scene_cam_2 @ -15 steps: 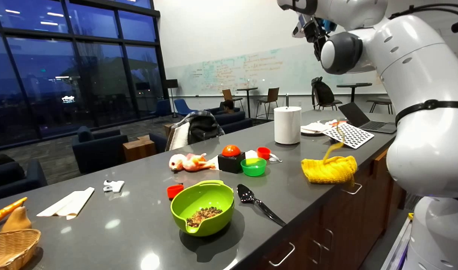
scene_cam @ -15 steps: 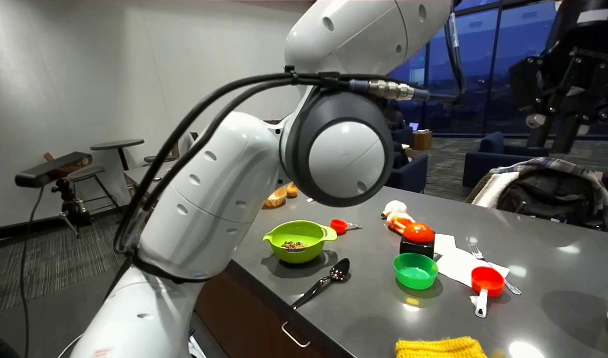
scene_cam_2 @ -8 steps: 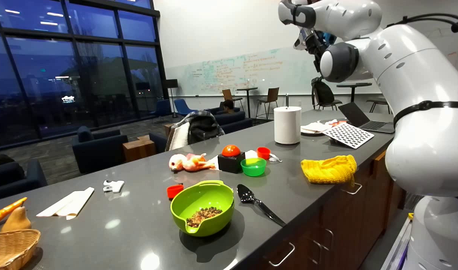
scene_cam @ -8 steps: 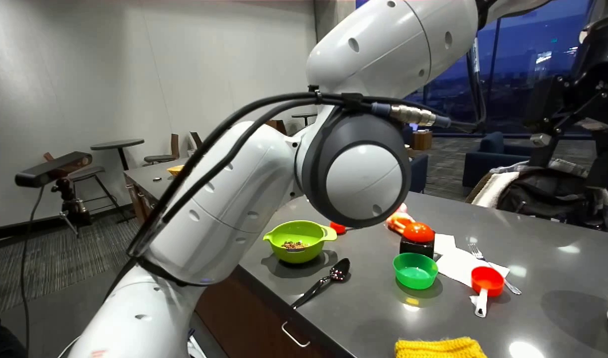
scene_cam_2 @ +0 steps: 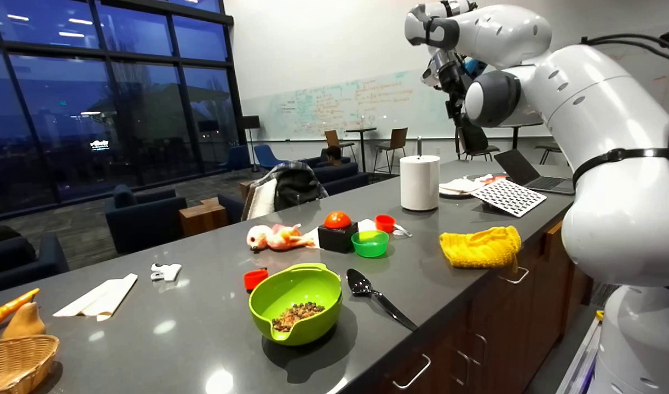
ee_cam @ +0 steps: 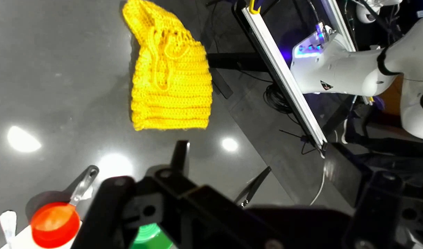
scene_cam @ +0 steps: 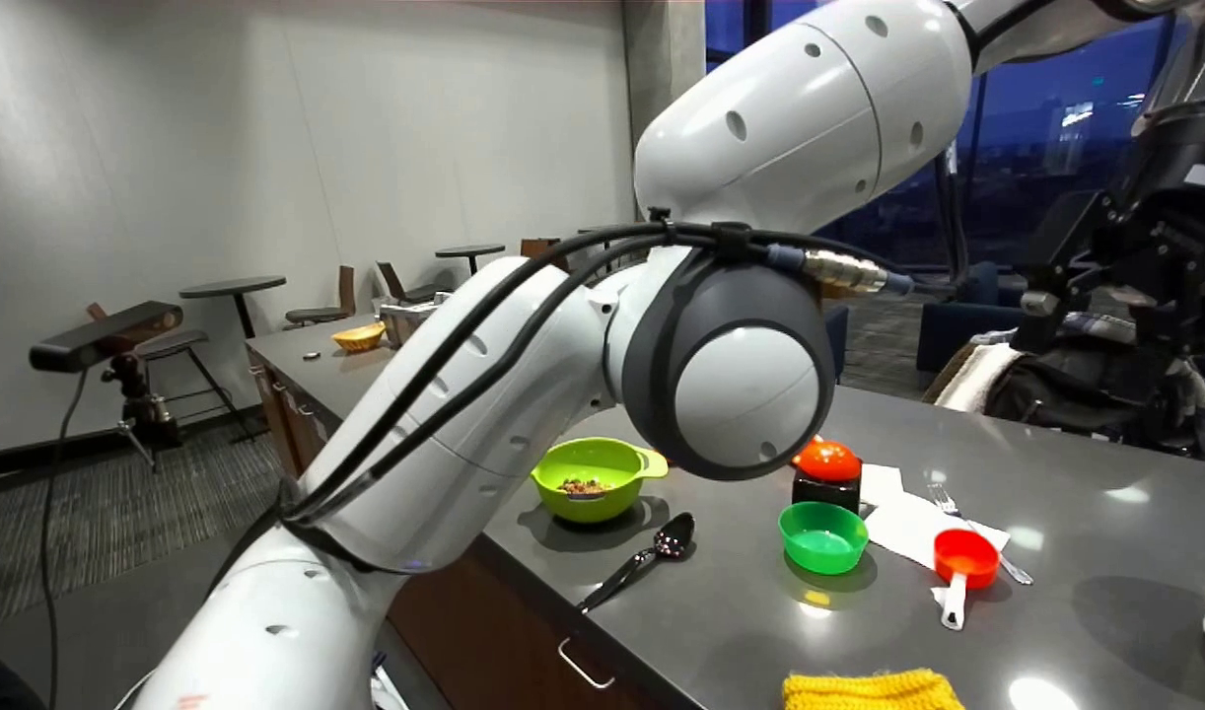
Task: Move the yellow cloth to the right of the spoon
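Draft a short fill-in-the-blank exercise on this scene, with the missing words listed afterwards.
1. The cloth is coloured ____.
2. In both exterior views, the cloth appears to the picture's ____ of the spoon.
3. The red-orange dome tops a block coloured ____.
4. The fingers hold ____.
Missing words: yellow; right; black; nothing.

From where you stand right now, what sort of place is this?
Probably a shared lounge, perhaps in an office or on a campus: a long whiteboard with writing, dark armchairs and tall windows.
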Action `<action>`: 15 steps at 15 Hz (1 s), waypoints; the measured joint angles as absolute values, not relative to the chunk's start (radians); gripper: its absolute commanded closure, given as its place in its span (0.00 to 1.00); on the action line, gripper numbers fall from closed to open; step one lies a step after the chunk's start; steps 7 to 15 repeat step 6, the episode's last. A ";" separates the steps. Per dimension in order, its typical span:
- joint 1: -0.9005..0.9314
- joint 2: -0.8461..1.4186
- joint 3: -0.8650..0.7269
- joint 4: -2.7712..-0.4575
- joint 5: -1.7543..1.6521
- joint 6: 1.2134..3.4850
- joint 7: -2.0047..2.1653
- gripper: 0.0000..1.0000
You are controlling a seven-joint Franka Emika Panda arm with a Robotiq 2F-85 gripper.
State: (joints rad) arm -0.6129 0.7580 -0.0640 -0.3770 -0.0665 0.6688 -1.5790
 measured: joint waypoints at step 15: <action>-0.591 0.849 0.000 -0.376 0.015 0.677 -1.602 0.00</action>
